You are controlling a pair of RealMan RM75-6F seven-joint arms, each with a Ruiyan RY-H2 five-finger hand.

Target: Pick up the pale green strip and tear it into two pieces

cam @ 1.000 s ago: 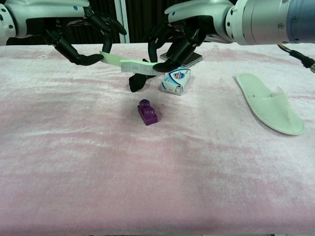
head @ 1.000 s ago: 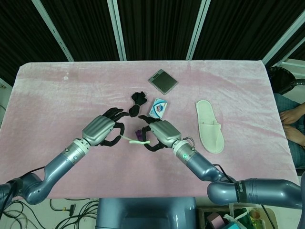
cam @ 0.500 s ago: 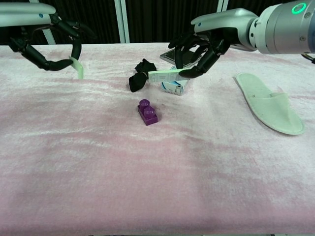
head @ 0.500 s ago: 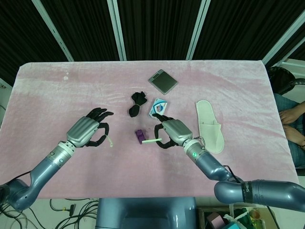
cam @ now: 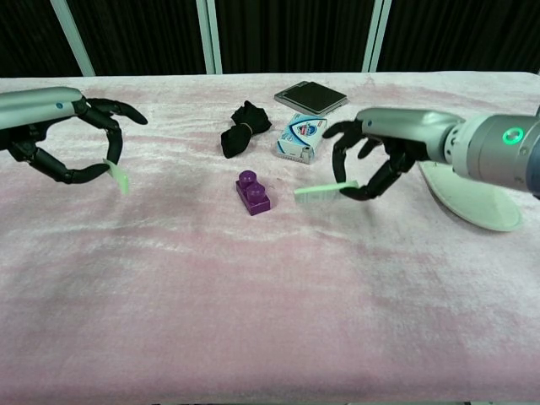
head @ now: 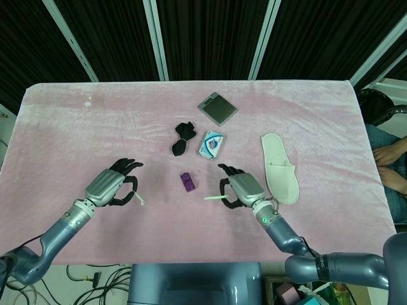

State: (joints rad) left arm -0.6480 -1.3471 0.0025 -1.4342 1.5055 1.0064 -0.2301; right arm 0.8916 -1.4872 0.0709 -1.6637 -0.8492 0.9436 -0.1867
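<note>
The pale green strip is in two pieces. My left hand pinches the shorter piece, which hangs down from its fingertips above the pink cloth. The longer piece is pinched by my right hand and sticks out leftward, toward the purple brick. The two hands are wide apart, one on each side of that brick, both low over the table.
A black cloth bundle, a small blue-and-white packet and a grey flat case lie behind the brick. A white slipper lies just right of my right hand.
The strip, held whole between both hands a second ago, has parted. Each hand has drawn outward and downward with its own piece, left hand leftward, right hand rightward.
</note>
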